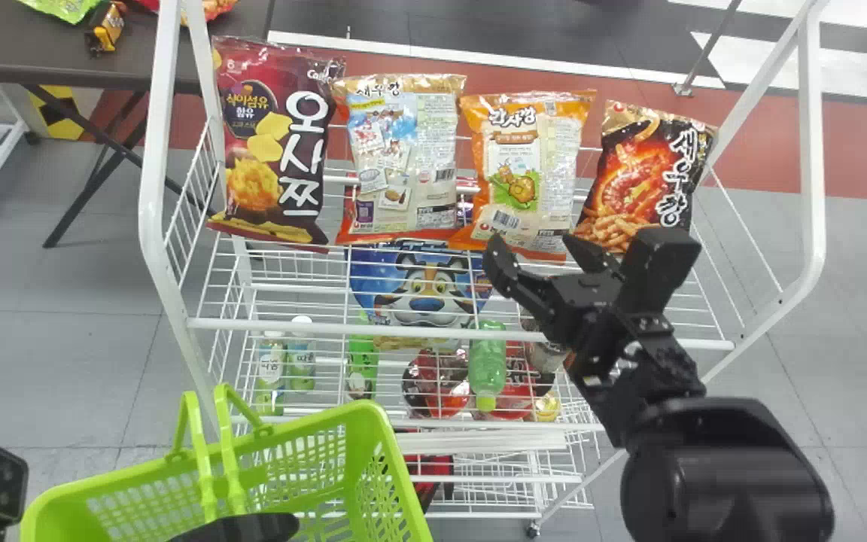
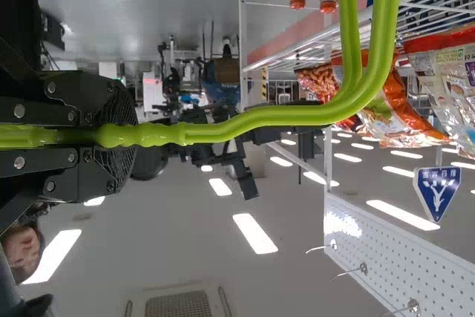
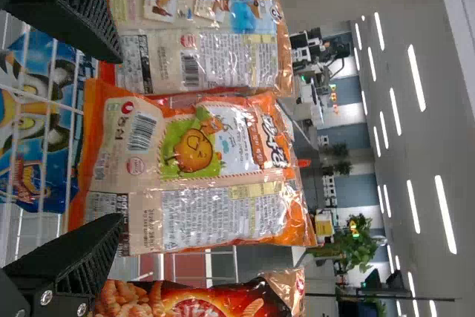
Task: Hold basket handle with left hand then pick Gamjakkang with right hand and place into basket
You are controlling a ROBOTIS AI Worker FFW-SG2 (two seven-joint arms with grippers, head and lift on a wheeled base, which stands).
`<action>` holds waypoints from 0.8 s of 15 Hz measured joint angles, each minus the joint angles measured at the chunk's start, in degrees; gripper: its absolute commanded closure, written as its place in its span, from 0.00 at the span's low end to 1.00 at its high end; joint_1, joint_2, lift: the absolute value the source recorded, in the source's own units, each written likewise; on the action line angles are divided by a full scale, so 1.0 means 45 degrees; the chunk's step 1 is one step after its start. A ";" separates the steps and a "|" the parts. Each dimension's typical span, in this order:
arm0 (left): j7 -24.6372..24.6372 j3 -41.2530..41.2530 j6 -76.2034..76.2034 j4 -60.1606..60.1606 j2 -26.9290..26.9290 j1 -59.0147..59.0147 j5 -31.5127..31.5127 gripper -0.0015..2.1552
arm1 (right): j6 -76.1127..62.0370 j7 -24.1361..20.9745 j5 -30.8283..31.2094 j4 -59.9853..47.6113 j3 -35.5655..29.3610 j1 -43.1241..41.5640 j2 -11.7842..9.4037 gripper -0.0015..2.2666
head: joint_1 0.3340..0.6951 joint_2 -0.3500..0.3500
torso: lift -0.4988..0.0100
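Head view: Gamjakkang bag [image 1: 520, 173] upright on white wire rack [image 1: 313, 328], between two other snack bags; right gripper [image 1: 543, 250] near its lower edge. Bag outside green basket [image 1: 313, 421], so placing remains.

Left wrist view: left gripper [image 2: 122, 136] clenched round basket handle [image 2: 282, 116]; holding part done.

Right wrist view: right gripper's fingers spread, nothing grasped, bag ahead between them. Left to do, likely: close in, grip, lift, carry over, release.

- You can read "오사쯔" and "식이섬유 함유" on the dark red bag [image 1: 277, 143].
- Your pale bag [image 1: 403, 162] says "새우깡".
- Your orange bag [image 1: 527, 169] says "감자깡".
- You also get "새우깡" on the black-and-red bag [image 1: 644, 177].
- Your blue triangular sign [image 2: 436, 192] carries a white Y-like mark; its small lettering is unreadable.
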 measured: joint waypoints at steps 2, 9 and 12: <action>-0.0005 0.0014 -0.0010 0.0045 0.0055 -0.0013 0.0007 1.00 | 0.0869 0.0004 -0.0040 0.0579 -0.0035 -0.1020 0.0000 0.02 | 1.00 0.28 | 0.95; -0.0086 0.0102 -0.0010 0.0300 0.0130 -0.0027 0.0043 1.00 | 0.1538 -0.0220 0.0184 0.2938 -0.0087 -0.3665 -0.0022 0.15 | 1.00 0.29 | 0.95; -0.0134 0.0151 -0.0013 0.0345 0.0132 -0.0027 0.0046 1.00 | 0.1576 -0.0321 0.0445 0.3035 0.0067 -0.3843 -0.0074 0.78 | 1.00 0.29 | 0.95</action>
